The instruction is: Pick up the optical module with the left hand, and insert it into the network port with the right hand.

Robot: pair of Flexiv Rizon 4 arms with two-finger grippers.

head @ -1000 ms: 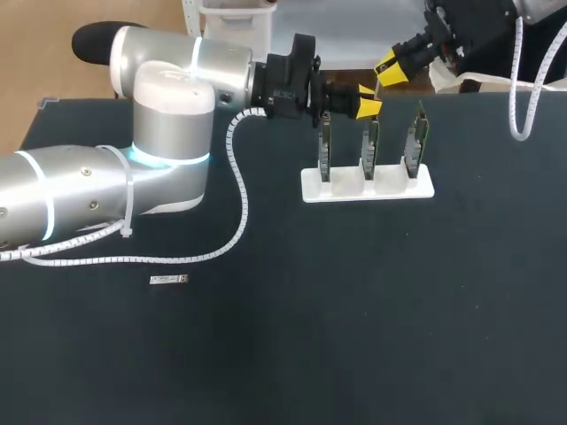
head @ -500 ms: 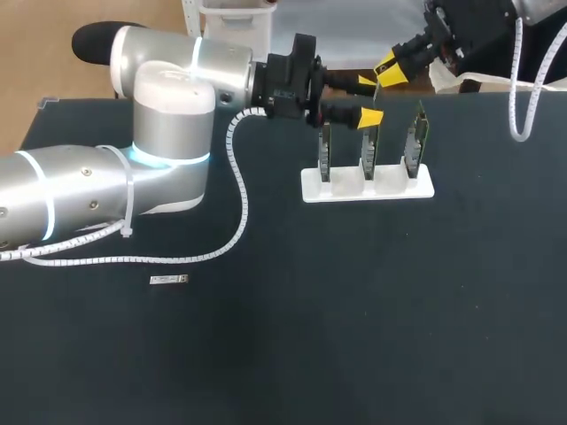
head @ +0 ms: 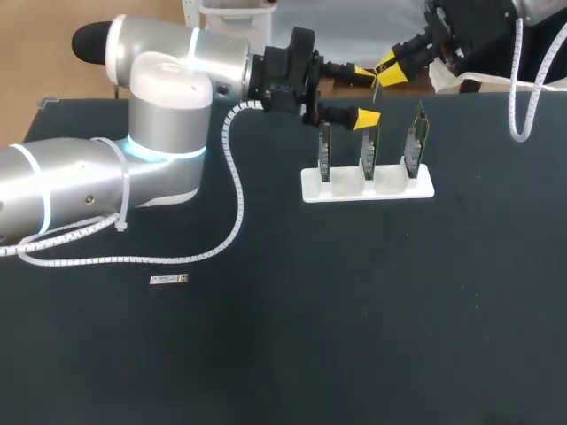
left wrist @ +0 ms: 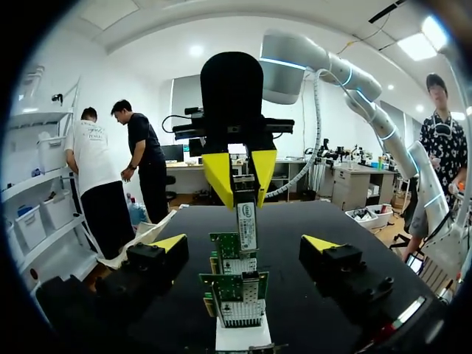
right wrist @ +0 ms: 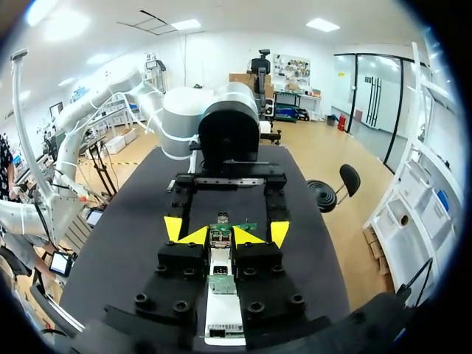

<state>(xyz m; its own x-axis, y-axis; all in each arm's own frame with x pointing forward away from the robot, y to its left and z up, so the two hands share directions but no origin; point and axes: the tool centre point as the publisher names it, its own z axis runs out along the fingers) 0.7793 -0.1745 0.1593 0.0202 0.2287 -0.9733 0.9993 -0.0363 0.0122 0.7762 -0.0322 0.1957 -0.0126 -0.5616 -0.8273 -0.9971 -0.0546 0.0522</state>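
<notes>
The slim silver optical module (left wrist: 247,221) was held pinched between the yellow-tipped fingers of the right gripper (head: 390,68), hanging end-down above the far part of the dark worktop (head: 354,310), just over the row of green circuit cards (head: 370,143) stood upright in a white slotted stand (head: 368,186). The left gripper (head: 363,94) was placed close by with its fingers spread wide on either side of the module, touching nothing. From this, the pick-up and the hand-over were judged done, while the insertion remained: the module was not yet seated in any card's metal port (left wrist: 237,289). A small silvery strip (head: 168,280) was seen lying well apart on the worktop; what it was could not be told.
</notes>
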